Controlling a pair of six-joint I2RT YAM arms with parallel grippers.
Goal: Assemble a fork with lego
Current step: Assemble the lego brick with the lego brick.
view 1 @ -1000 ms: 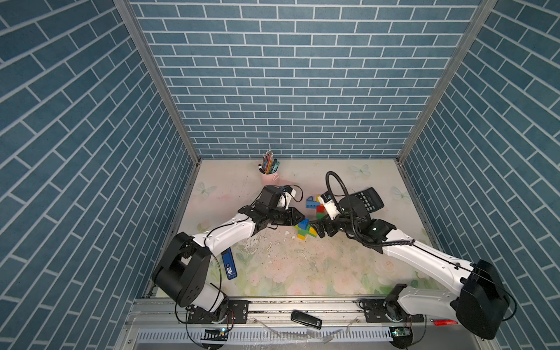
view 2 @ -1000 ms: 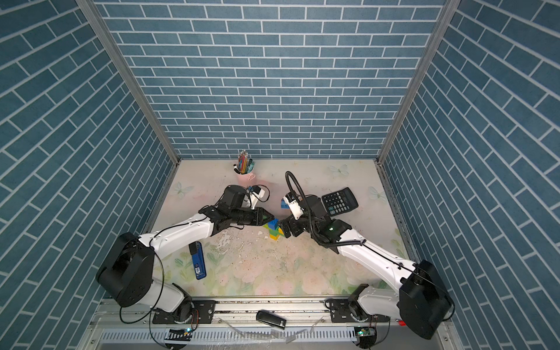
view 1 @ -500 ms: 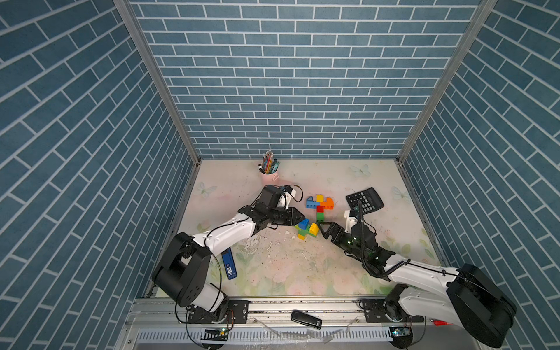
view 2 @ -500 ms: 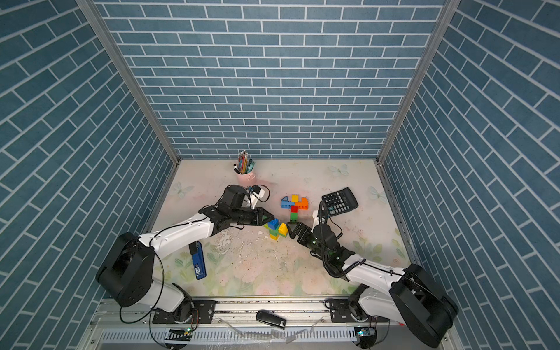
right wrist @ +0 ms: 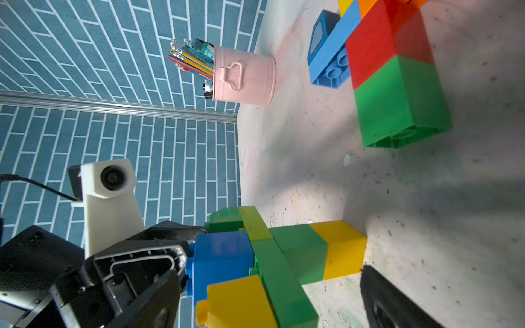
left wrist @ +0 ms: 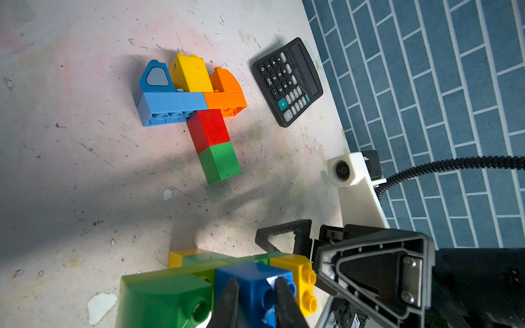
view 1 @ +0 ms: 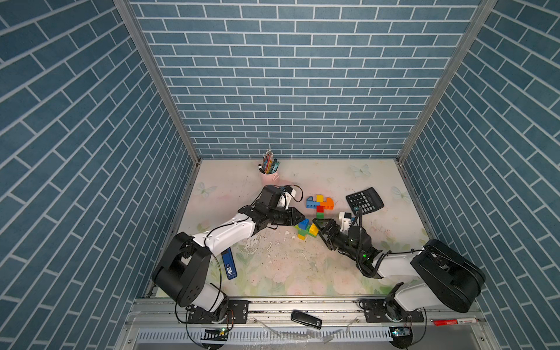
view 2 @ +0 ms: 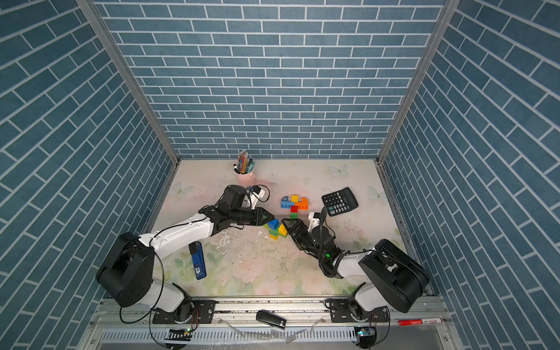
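A small lego cluster [view 1: 306, 231] of blue, green, lime and yellow bricks is held above mid-table. My left gripper [view 1: 301, 218] comes in from the left, shut on the stud end of its blue brick [left wrist: 252, 275], with both fingertips [left wrist: 233, 298] pressed on it. On the opposite side my right gripper [view 1: 316, 225] stands open, jaws astride the yellow brick [left wrist: 298, 272]; one finger [right wrist: 392, 301] shows beside the cluster. Behind it lies a T-shaped lego piece [view 1: 319, 205] of blue, yellow, orange, red and green, touched by neither gripper.
A black calculator [view 1: 365, 200] lies at the back right, close to my right wrist. A pink cup of pencils [view 1: 269, 174] stands at the back. A flat blue device [view 1: 229, 263] lies under my left arm. Blue brick walls close three sides.
My right arm has dropped low and its gripper has turned beside the yellow brick of the cluster. My left arm and the bricks have stayed in place.
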